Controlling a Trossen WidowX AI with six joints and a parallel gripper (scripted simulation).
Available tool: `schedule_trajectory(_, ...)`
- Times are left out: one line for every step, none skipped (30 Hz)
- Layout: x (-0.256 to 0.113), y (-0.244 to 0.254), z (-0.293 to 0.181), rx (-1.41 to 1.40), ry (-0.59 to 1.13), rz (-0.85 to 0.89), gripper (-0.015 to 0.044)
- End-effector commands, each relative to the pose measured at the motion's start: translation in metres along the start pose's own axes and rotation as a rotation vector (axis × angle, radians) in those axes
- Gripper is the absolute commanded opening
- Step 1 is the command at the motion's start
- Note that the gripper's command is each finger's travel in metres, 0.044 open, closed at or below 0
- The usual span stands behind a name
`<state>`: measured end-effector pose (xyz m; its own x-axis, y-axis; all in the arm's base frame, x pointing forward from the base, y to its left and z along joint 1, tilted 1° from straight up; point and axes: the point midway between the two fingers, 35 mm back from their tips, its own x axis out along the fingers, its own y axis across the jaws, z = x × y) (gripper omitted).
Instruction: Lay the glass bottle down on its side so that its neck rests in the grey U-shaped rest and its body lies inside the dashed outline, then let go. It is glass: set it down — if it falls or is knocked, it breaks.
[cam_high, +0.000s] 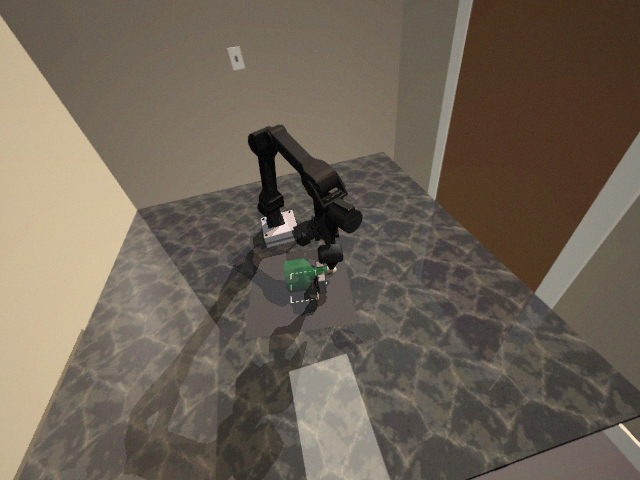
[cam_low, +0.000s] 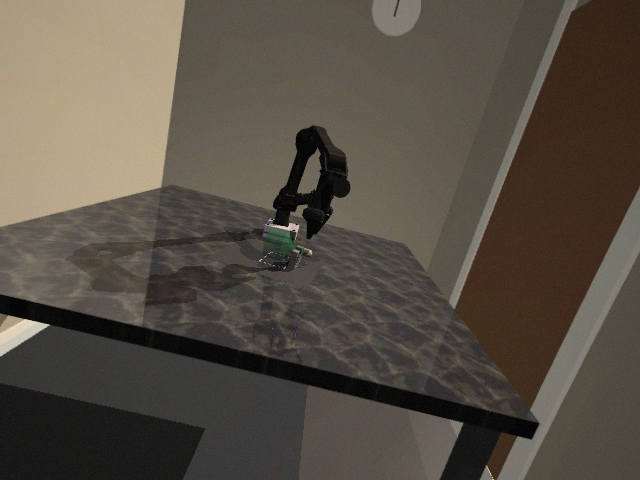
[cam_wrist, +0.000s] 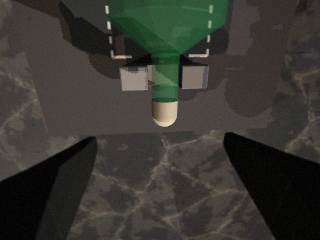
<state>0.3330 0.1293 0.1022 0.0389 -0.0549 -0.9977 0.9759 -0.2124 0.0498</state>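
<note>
My top view: dim, warm; hard arm shadows across bench (cam_high: 439, 330) (cam_low: 361, 330), pale light patch low.
My exterior: darker, arm near-black, grainy.
My wrist view: soft, coarse; tool (cam_wrist: 162, 140) almost black.
</note>
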Motion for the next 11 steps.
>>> schedule_trajectory(-0.0099,-0.0037,-0.0016,-0.024,0.040,-0.020,0.0440)
schedule_trajectory(-0.0144,-0.0034,-0.0014,-0.024,0.040,-0.020,0.0440)
schedule_trajectory(-0.0163,-0.0033,-0.0013,-0.024,0.040,-0.020,0.0440)
schedule_trajectory(-0.0163,-0.0033,-0.0013,-0.024,0.040,-0.020,0.0440)
schedule_trajectory(-0.0163,-0.0033,-0.0013,-0.024,0.040,-0.020,0.0440)
schedule_trajectory(-0.0163,-0.0033,-0.0013,-0.024,0.040,-0.020,0.0440)
schedule_trajectory(-0.0163,-0.0033,-0.0013,-0.024,0.040,-0.020,0.0440)
schedule_trajectory(-0.0163,-0.0033,-0.0013,-0.024,0.040,-0.020,0.0440)
schedule_trajectory(-0.0163,-0.0033,-0.0013,-0.024,0.040,-0.020,0.0440)
schedule_trajectory(-0.0163,-0.0033,-0.0013,-0.024,0.040,-0.020,0.0440)
schedule_trajectory(-0.0163,-0.0033,-0.0013,-0.024,0.040,-0.020,0.0440)
